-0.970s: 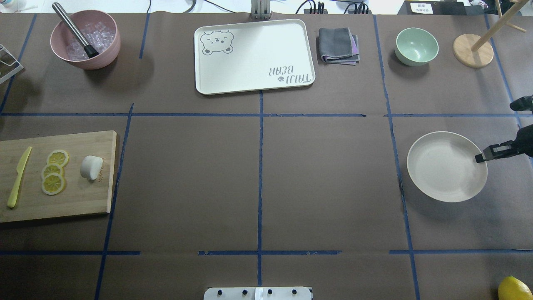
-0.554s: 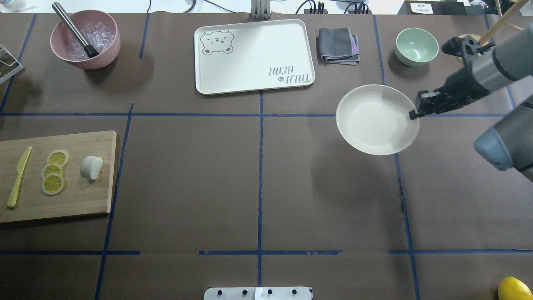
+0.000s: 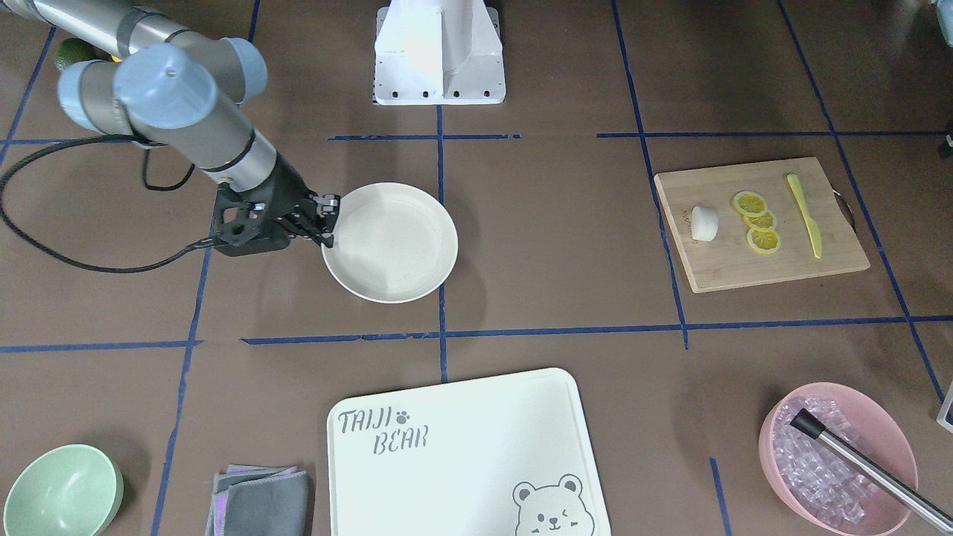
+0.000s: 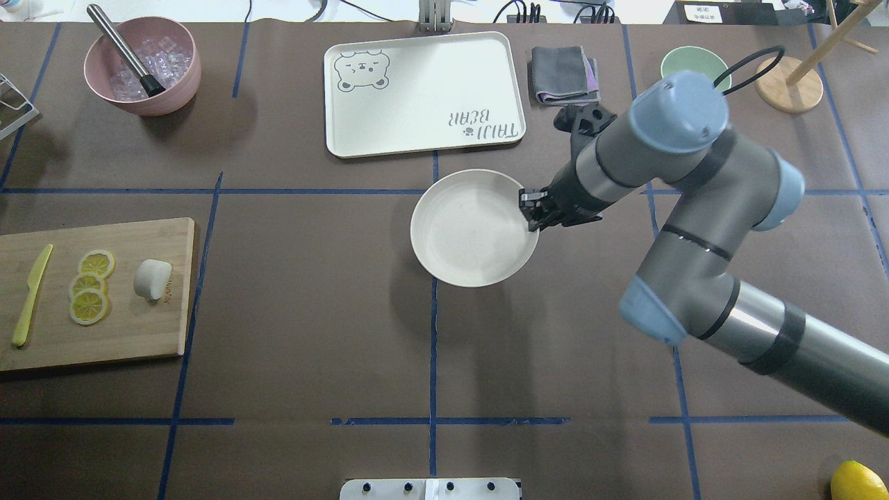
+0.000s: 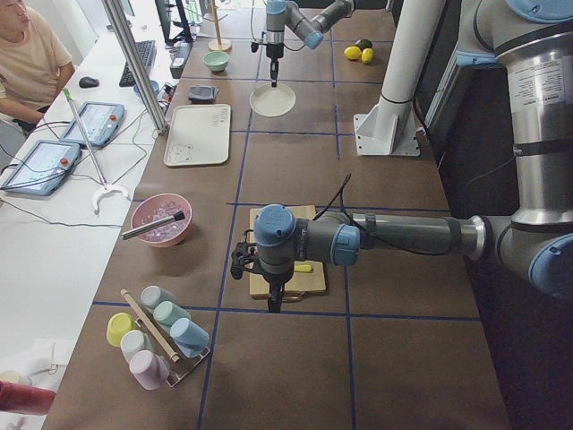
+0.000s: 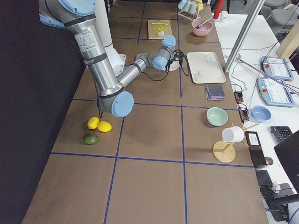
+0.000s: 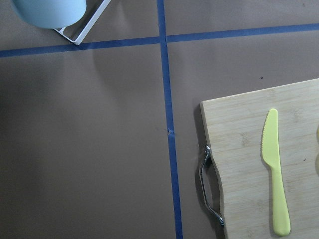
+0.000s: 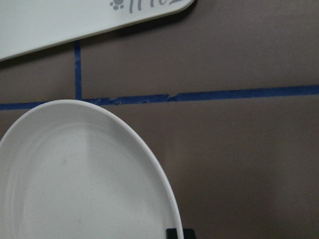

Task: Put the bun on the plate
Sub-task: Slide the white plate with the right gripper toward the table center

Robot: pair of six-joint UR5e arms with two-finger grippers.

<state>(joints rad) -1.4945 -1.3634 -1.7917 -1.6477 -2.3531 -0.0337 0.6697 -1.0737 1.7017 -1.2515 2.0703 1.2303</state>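
Note:
The bun (image 4: 153, 278) is a small white lump lying on the wooden cutting board (image 4: 104, 333) at the table's left, beside three lemon slices (image 4: 90, 286); it also shows as the bun (image 3: 703, 223). The cream plate (image 4: 472, 229) is near the table's middle, its shadow offset under it. My right gripper (image 4: 531, 212) is shut on the plate's right rim, seen also as the right gripper (image 3: 327, 219) on the plate (image 3: 391, 242). The plate (image 8: 75, 174) fills the lower left of the right wrist view. My left gripper (image 5: 273, 300) hangs by the board's outer end; I cannot tell its state.
A white bear-print tray (image 4: 424, 90) lies behind the plate, with a folded grey cloth (image 4: 564, 75) to its right. A pink bowl of ice (image 4: 142, 66) stands back left, a mint bowl (image 3: 59, 491) back right. A yellow knife (image 4: 31, 295) lies on the board.
My right arm has carried the plate from the table's right side leftward to near the middle. The bun and the board have not moved.

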